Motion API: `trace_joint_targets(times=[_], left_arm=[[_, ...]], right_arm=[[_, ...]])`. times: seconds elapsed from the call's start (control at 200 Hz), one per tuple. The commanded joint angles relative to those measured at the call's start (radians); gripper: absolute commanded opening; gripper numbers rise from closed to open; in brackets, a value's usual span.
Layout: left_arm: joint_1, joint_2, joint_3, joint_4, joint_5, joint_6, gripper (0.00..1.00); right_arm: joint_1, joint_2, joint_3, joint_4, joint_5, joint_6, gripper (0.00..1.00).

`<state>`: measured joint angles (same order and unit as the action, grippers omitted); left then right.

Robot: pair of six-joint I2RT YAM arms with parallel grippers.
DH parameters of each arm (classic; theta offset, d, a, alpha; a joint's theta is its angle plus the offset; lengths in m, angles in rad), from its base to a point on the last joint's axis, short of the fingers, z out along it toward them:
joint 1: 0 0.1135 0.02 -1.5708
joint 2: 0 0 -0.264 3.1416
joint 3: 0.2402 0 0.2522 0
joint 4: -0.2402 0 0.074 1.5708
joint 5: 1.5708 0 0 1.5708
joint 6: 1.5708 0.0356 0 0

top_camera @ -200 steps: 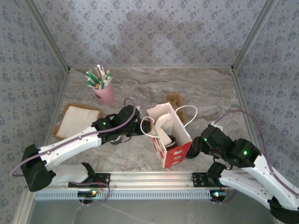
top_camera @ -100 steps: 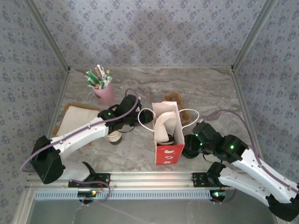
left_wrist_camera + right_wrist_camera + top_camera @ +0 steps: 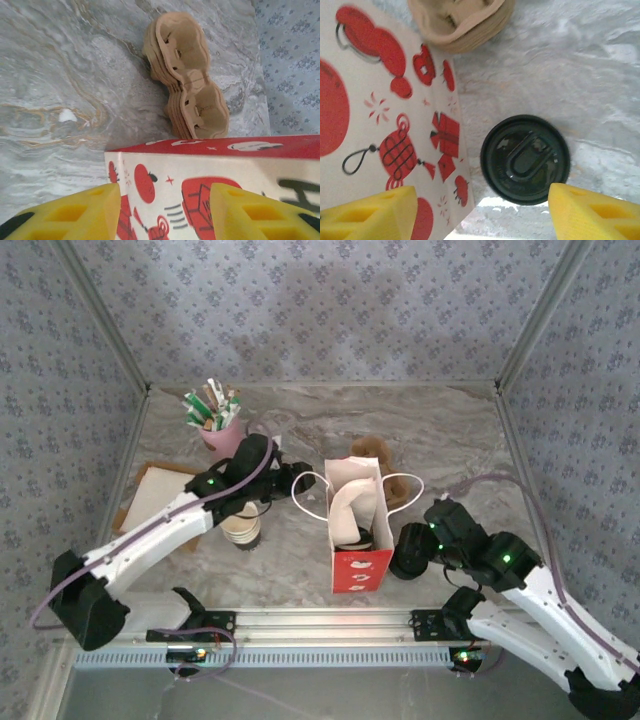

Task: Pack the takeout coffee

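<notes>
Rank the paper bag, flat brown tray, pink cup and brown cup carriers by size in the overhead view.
1. paper bag
2. flat brown tray, partly hidden
3. pink cup
4. cup carriers, partly behind the bag, so probably bigger than they look

— What stands at the far left of the marble table?
— A pink cup, upright, with green-and-white sachets fanning out of its top.
— And nearer, along the left edge?
— A flat brown tray with white sheets lying in it.
— Anything toward the middle?
— A nested stack of brown pulp cup carriers, each with two wells. Blue-grey patterned walls close in three sides.
</notes>
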<state>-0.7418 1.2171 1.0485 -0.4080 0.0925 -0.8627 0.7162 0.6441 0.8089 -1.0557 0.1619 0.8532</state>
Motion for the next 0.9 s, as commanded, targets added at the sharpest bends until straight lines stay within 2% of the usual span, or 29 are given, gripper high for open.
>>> trace_joint_targets(times=[0.0,0.12,0.15,0.185,0.36,0.45,0.6,0.725,0.829,0.899], left_arm=[[0.010,-0.096,0.024,-0.112,-0.092,0.046,0.61],[0.018,-0.191,0.019,-0.200,-0.199,0.088,0.81],[0.021,-0.214,0.018,-0.224,-0.238,0.097,0.88],[0.025,-0.241,0.015,-0.259,-0.290,0.108,0.99],[0.090,-0.377,-0.029,-0.407,-0.565,0.134,0.99],[0.175,-0.449,-0.079,-0.410,-0.620,0.173,0.99],[0.390,-0.509,-0.178,-0.368,-0.597,0.238,1.00],[0.555,-0.549,-0.322,-0.185,-0.484,0.324,0.99],[0.658,-0.547,-0.409,-0.096,-0.471,0.347,0.99],[0.737,-0.537,-0.473,-0.006,-0.398,0.382,1.00]], right_arm=[[-0.056,-0.019,0.050,-0.027,0.067,-0.121,0.80],[-0.134,-0.031,0.088,0.011,0.098,-0.213,0.92],[-0.153,-0.031,0.096,0.024,0.107,-0.215,0.99],[-0.176,-0.031,0.103,0.038,0.116,-0.258,1.00],[-0.272,-0.039,0.092,0.152,0.156,-0.358,1.00],[-0.302,-0.056,0.049,0.243,0.204,-0.403,1.00],[-0.354,-0.103,-0.082,0.484,0.221,-0.533,1.00],[-0.410,-0.126,-0.214,0.705,0.217,-0.629,1.00],[-0.472,-0.127,-0.323,0.882,0.226,-0.688,1.00],[-0.529,-0.114,-0.382,0.969,0.220,-0.688,1.00]])
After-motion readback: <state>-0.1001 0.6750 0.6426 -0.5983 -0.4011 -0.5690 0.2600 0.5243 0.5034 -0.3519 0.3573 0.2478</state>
